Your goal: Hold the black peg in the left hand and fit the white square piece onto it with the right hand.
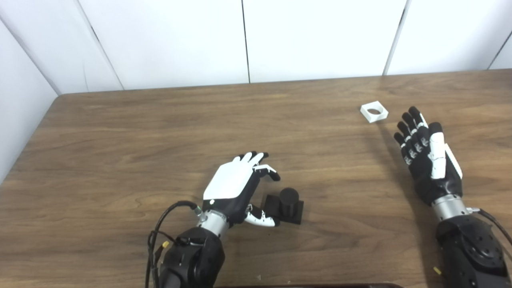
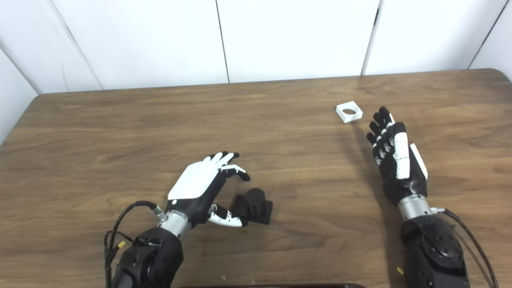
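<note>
The black peg (image 1: 287,205), a short cylinder on a square black base, stands upright on the wooden table (image 1: 120,140) near the front centre. My left hand (image 1: 240,185) is open just to its left, with the thumb reaching to the base's near-left corner; contact cannot be told. The fingers curl above the table beyond the peg and hold nothing. The white square piece (image 1: 374,111) with a round hole lies flat at the back right. My right hand (image 1: 427,156) is open with fingers spread, a short way in front and to the right of that piece, apart from it.
White wall panels (image 1: 248,40) stand behind the table's far edge. The table's left edge slants in at the left. A dark strip (image 1: 308,285) shows at the bottom edge between my two forearms. Black cables loop by my left wrist (image 1: 168,224).
</note>
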{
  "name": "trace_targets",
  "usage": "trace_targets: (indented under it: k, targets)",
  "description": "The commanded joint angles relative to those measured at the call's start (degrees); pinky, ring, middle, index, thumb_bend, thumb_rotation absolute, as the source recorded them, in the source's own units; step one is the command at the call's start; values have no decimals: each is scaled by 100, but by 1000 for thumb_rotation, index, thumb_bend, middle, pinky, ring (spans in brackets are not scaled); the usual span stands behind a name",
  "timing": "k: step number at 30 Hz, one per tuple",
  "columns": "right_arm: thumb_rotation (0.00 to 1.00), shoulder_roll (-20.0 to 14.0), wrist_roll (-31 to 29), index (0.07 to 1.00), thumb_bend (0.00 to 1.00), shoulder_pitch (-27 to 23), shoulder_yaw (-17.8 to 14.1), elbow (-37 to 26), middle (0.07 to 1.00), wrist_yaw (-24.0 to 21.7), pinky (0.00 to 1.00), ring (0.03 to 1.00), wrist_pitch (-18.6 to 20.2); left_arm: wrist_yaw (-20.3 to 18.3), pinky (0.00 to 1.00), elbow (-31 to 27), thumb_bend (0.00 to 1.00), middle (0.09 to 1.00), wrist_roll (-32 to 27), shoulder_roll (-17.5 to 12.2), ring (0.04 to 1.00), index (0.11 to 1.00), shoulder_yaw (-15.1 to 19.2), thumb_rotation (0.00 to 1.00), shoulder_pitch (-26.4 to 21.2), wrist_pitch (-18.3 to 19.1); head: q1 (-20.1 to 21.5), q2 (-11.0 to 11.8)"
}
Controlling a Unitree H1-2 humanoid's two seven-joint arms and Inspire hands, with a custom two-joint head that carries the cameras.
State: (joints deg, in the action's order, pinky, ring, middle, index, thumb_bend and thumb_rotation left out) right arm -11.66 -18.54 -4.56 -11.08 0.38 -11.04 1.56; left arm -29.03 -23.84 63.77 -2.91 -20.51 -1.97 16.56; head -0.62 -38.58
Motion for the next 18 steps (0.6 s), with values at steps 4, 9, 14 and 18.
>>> trace_targets:
  k: [4, 9, 14, 18]
  targets:
    - [993, 84, -53, 1000, 589, 179, 6, 68, 1000, -11, 1000, 1000, -84, -184, 1000, -92, 885, 964, 138, -109, 1000, 672, -18, 105, -295, 3, -3, -10]
    - [977, 97, -113, 1000, 591, 182, -32, 40, 1000, -5, 1000, 1000, -63, -440, 1000, -153, 881, 952, 132, -126, 1000, 646, -26, 88, -362, 80, -1, -35]
    - [997, 72, -93, 1000, 583, 194, -29, 31, 1000, -26, 1000, 1000, -82, -703, 1000, -189, 889, 948, 156, -142, 1000, 602, -32, 78, -424, 134, -13, -50]
    - [1000, 66, -59, 1000, 589, 202, -29, 13, 1000, 10, 1000, 1000, -40, -901, 1000, -214, 888, 946, 249, -191, 1000, 568, -61, 89, -475, 110, -15, -61]
